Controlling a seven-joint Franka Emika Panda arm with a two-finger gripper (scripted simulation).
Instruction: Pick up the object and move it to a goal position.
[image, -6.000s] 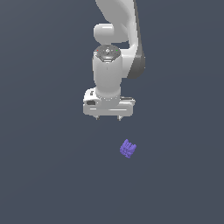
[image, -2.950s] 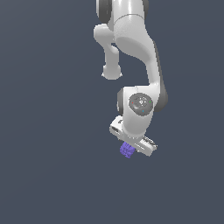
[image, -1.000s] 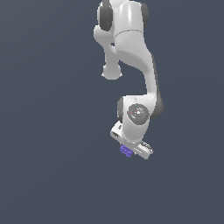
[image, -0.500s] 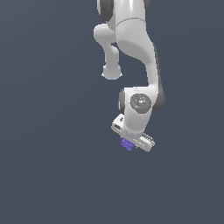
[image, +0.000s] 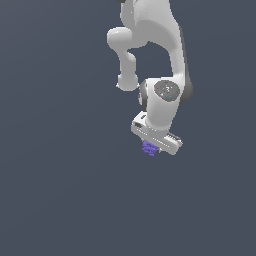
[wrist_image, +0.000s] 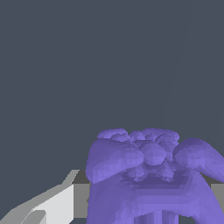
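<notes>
The gripper (image: 151, 148) sits higher than half a second ago, and the object (image: 149, 148) has risen with it — apparently clamped between the fingers (wrist_image: 52, 203), though they are mostly hidden — so carrying toward the goal has begun.

No legible text, labels, brand marks, numbers or signs in either view. Exterior view: small red and green specks on the grey round cap (image: 167, 90) of the arm, middle right of frame, too small to read as characters.
</notes>
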